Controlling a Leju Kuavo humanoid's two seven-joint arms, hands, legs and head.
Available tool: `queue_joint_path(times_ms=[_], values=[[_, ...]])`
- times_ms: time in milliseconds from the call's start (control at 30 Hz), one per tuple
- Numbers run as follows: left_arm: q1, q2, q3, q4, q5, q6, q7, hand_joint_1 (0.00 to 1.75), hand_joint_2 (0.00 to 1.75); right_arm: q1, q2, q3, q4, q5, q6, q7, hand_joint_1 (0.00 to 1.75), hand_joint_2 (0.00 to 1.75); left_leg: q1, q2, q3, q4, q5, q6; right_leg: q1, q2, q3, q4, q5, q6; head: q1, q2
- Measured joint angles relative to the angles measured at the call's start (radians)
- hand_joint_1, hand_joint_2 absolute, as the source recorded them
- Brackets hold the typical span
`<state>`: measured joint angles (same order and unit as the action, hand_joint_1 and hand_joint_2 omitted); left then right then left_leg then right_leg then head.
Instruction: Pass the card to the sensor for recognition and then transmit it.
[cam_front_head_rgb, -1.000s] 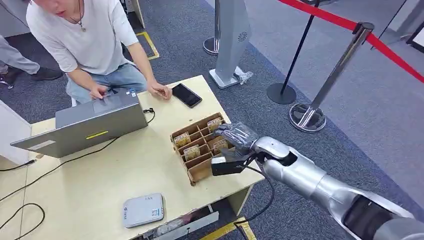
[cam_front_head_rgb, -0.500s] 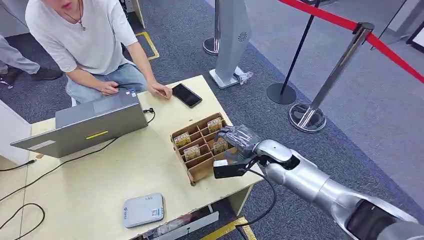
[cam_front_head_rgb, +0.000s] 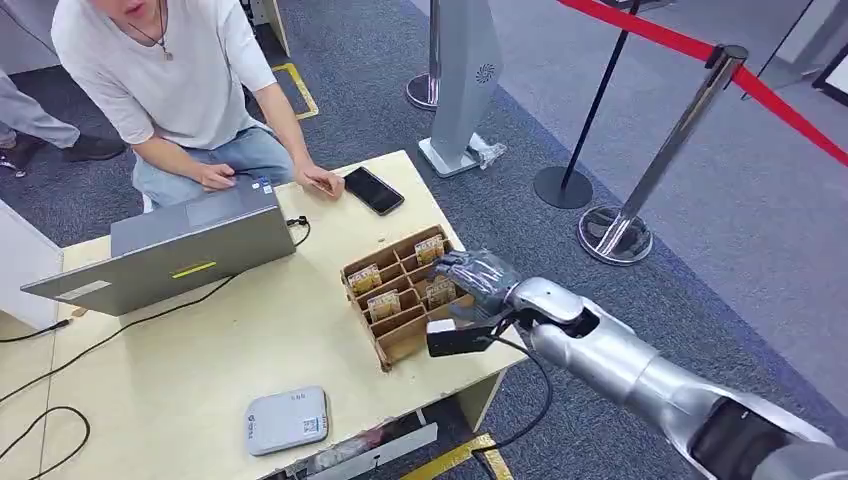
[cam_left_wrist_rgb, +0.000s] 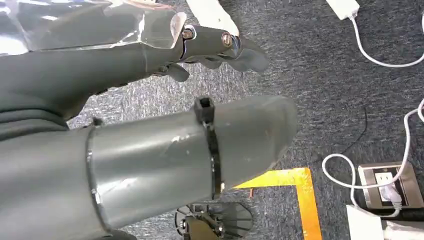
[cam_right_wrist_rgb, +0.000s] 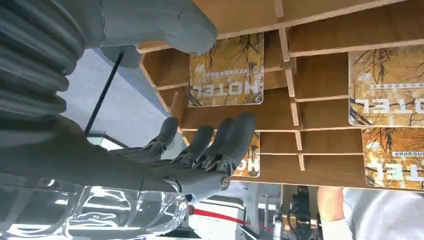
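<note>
Fingers (cam_right_wrist_rgb: 220, 140) spread, empty, at card rack (cam_front_head_rgb: 400, 290) | pale table (cam_front_head_rgb: 200, 350) | grey carpet (cam_front_head_rgb: 560, 100), red-rope stanchions (cam_front_head_rgb: 690, 110)

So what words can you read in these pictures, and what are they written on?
"HOTEL": on the yellow cards in the cardboard rack; it appears upside down in the right wrist view, just past the right hand.
Small print under "HOTEL" on the cards: too small to read.
Label on the white sensor box: too blurred to read.
Sticker on the laptop: too blurred to read.
</note>
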<state>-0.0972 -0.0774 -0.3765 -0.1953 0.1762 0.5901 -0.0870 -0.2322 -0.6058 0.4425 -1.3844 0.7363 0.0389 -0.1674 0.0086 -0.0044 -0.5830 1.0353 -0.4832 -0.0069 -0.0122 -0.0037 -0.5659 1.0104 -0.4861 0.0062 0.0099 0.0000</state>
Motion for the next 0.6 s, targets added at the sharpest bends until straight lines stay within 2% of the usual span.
queue_joint_path(times_ms=[133,600], values=[[0.000,0.000,0.000,0.000,0.000,0.000,0.000,0.00,0.00,-0.023,0.003,0.002,0.015,0.001,0.009,-0.007,0.70,1.75,0.000,0.000,0.000,0.000,0.000,0.000,0.000,0.000,0.000,0.000,0.000,0.000,0.000,0.000],[0.000,0.000,0.000,0.000,0.003,0.000,-0.003,0.00,0.00,-0.064,0.011,0.026,0.068,-0.005,0.016,-0.026,0.73,1.75,0.000,0.000,0.000,0.000,0.000,0.000,0.000,0.000,0.000,0.000,0.000,0.000,0.000,0.000]])
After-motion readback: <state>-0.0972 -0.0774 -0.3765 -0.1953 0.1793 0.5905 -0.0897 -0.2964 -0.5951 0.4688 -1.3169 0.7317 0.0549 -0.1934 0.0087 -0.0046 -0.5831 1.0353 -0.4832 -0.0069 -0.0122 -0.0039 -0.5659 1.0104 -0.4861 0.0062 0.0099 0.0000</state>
